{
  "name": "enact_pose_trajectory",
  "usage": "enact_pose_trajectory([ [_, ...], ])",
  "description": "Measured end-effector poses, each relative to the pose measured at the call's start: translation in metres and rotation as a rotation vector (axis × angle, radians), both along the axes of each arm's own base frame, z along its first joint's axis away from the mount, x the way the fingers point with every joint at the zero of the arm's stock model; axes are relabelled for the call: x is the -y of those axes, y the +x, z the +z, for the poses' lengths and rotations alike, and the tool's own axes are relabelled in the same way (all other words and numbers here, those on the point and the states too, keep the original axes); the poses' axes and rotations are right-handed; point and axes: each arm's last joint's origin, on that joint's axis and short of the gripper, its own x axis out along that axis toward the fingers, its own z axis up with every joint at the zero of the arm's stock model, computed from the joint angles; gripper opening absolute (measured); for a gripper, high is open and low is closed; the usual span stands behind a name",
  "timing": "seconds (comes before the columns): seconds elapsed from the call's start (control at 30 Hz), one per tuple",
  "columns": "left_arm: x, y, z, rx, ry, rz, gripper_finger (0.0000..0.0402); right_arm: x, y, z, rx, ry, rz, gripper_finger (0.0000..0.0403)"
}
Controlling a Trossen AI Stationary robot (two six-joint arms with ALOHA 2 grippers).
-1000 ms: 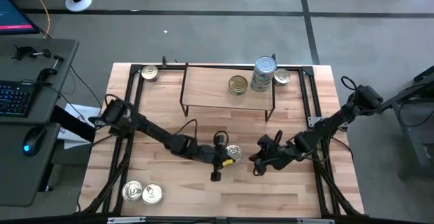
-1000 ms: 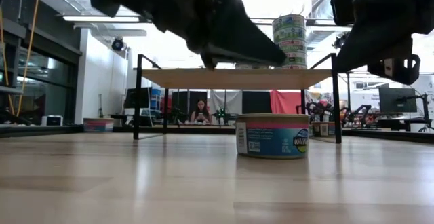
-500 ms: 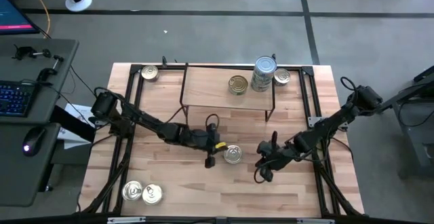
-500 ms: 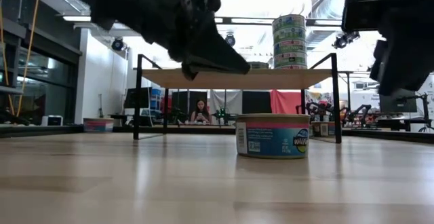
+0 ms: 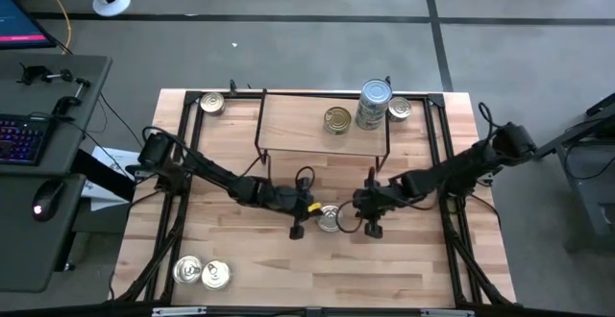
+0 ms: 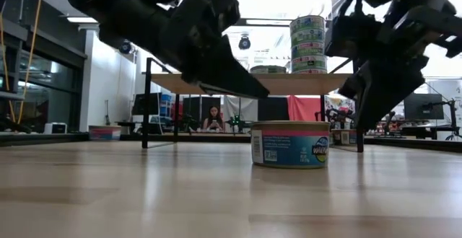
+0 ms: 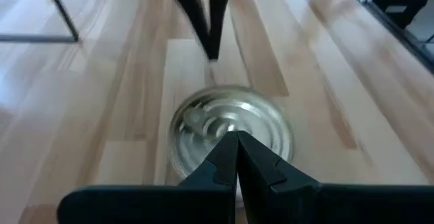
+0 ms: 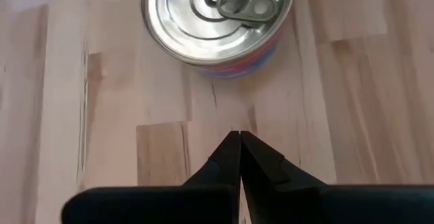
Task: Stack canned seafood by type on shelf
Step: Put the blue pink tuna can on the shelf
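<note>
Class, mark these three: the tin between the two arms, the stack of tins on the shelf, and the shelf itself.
tin between the arms (image 5: 330, 218), high view, on its silver lid.
stack of tins (image 6: 308, 43), low view, on its side labels.
shelf (image 5: 293, 123), high view, on bare board.

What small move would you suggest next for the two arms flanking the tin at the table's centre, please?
Probably open the right gripper before closing in: its fingers are pressed shut just short of the silver-topped round tin, which stands untouched on the table. The left gripper, also shut, hovers at the tin's other side.

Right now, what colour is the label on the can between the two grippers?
Mostly blue with a pink band near the top, on the can; the low view shows it best.
</note>
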Motion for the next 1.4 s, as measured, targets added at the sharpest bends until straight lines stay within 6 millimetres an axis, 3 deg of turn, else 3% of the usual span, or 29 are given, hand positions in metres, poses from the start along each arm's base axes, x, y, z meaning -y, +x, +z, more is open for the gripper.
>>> enact_pose_trajectory([
  [0.5, 0.001, -0.001, -0.013, -0.083, 0.055, 0.030, 0.0000, -0.004, 0.023, -0.027, 0.068, -0.015, 0.062, 0.0000],
  [1.07, -0.002, 0.001, -0.015, -0.075, 0.137, -0.006, 0.0000, 0.000, 0.029, -0.025, 0.131, -0.027, 0.027, 0.0000],
  [1.4, 0.013, -0.004, -0.021, -0.116, 0.148, -0.059, 0.0000, -0.002, 0.033, -0.021, 0.186, 0.014, 0.017, 0.0000],
])
